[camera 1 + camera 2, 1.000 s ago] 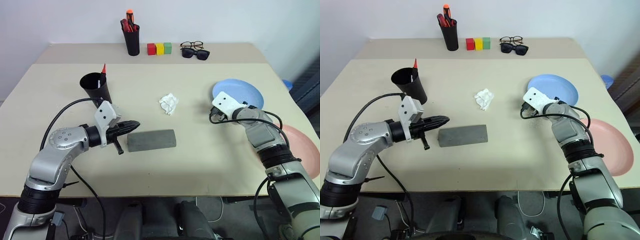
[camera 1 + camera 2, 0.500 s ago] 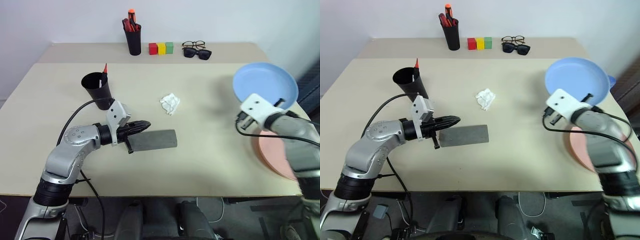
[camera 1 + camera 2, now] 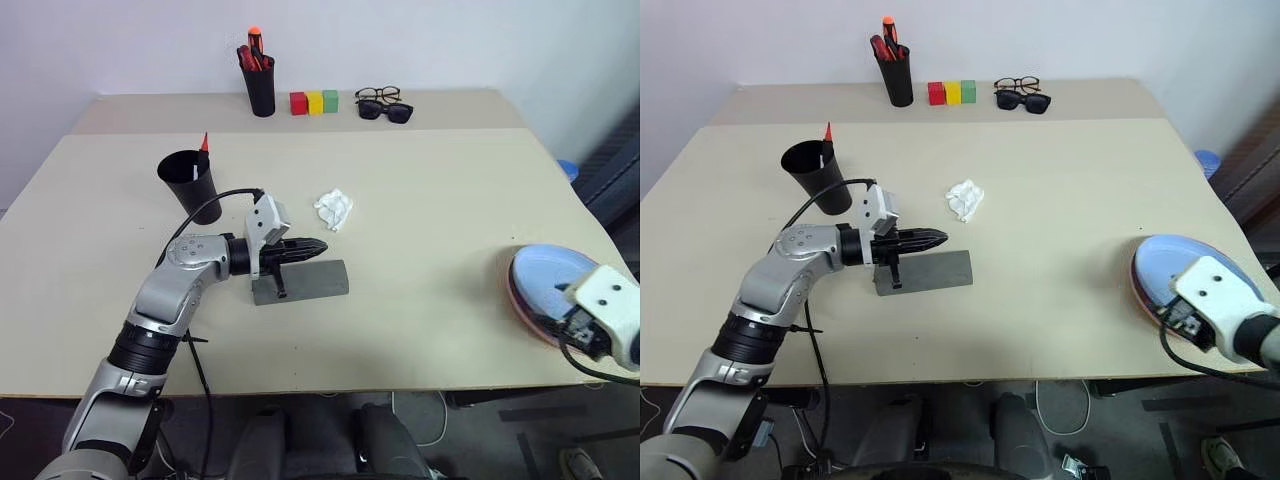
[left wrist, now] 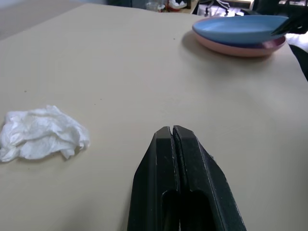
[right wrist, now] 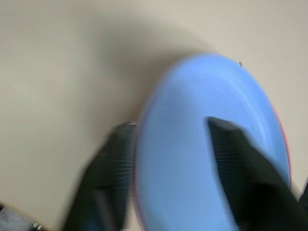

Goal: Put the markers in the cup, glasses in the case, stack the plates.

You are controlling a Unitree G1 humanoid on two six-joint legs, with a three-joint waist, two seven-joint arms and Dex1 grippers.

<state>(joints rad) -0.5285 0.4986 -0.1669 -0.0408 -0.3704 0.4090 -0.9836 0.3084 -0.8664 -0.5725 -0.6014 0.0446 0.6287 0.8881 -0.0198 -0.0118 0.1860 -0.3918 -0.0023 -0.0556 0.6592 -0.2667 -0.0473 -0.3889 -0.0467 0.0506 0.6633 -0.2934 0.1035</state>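
Note:
The light blue plate (image 3: 543,276) lies on top of the pink plate (image 4: 226,48) at the table's near right edge. My right gripper (image 5: 169,126) is open, one finger (image 5: 113,163) outside the blue rim and the other over the plate. The grey case (image 3: 325,280) lies closed in the table's middle. My left gripper (image 3: 318,247) is shut and empty, pointing right just above the case. A red-tipped marker (image 3: 204,143) stands in the black cup (image 3: 190,183). The glasses are in plain view.
A crumpled white tissue (image 3: 336,207) lies just beyond the case. On the back shelf stand a black pen holder (image 3: 260,85) with red and orange pens, three coloured blocks (image 3: 313,102), clear spectacles (image 3: 377,94) and sunglasses (image 3: 387,112).
My right arm carried the blue plate from the right-middle of the table back onto the pink plate, and its jaws opened. My left gripper slid right to above the case, still shut.

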